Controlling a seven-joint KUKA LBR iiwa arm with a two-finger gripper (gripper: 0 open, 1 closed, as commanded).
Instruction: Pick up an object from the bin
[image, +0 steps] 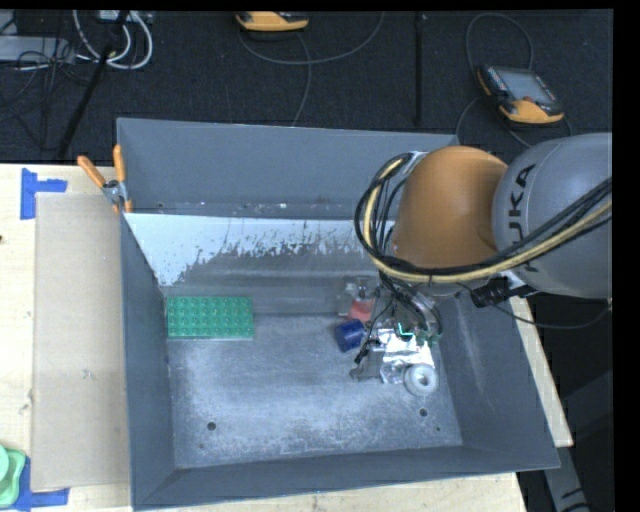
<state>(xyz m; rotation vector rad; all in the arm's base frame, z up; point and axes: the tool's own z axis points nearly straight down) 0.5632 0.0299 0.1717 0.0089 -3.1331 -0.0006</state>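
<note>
Camera view: claw (374, 362) beside blue piece (349, 336)

The bin (300, 430) is formed of grey sheet metal with a matt finish; its floor is dulled, and its rear wall is streaked with pale scratches. The green studded plate (208, 318) is moulded in slightly glossy plastic. The orange wrist cover (445, 205) is smooth and satin. Bright bare metal is seen on the gripper (392, 358).
</note>
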